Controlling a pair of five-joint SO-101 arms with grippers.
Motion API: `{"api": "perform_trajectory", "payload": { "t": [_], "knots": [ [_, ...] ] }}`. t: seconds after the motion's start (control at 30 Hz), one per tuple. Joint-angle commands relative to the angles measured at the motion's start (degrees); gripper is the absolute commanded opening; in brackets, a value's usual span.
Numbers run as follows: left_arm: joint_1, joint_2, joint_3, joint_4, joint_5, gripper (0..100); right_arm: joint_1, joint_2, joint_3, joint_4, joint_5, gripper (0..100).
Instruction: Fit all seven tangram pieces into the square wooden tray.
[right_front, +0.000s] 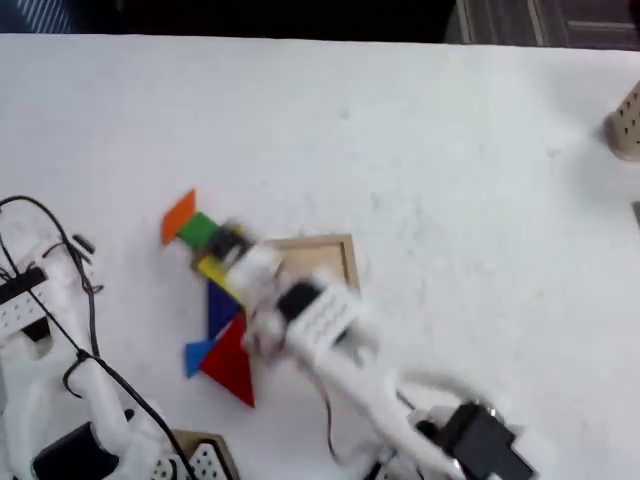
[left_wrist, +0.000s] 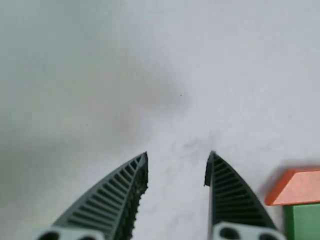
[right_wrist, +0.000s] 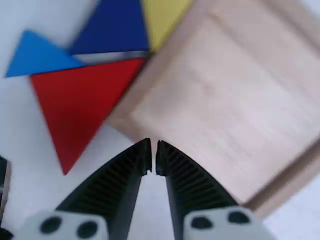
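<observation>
- Gripper on the right arm (right_wrist: 153, 157) is nearly shut and holding nothing. It's over the tray (right_wrist: 225, 115) rim, just beside the red triangle (right_wrist: 80, 100).
- Guessing red's next: open wider first, pinch across its edges, and lift straight up. The dark blue triangle (right_wrist: 115, 25), light blue triangle (right_wrist: 37, 55) and yellow piece (right_wrist: 162, 15) are crowding it.
- Tray sits mid-surface, nearer the front edge; I'd seat red in a corner.
- Left gripper (left_wrist: 177, 170) hangs partly open near the orange piece (left_wrist: 295, 185) and green piece (left_wrist: 302, 220).
</observation>
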Motion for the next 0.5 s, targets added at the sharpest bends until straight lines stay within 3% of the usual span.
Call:
{"api": "perform_trajectory", "payload": {
  "t": [0.0, 0.47],
  "knots": [
    [-1.36, -0.31, -1.14, -1.41, 1.49, 20, -8.84, -5.05, 6.86, -7.78, 0.62, 1.8],
    [-1.36, -0.31, -0.79, -3.25, 1.49, 20, -11.56, 5.14, 4.22, -10.68, 0.35, 1.8]
  ]
}}
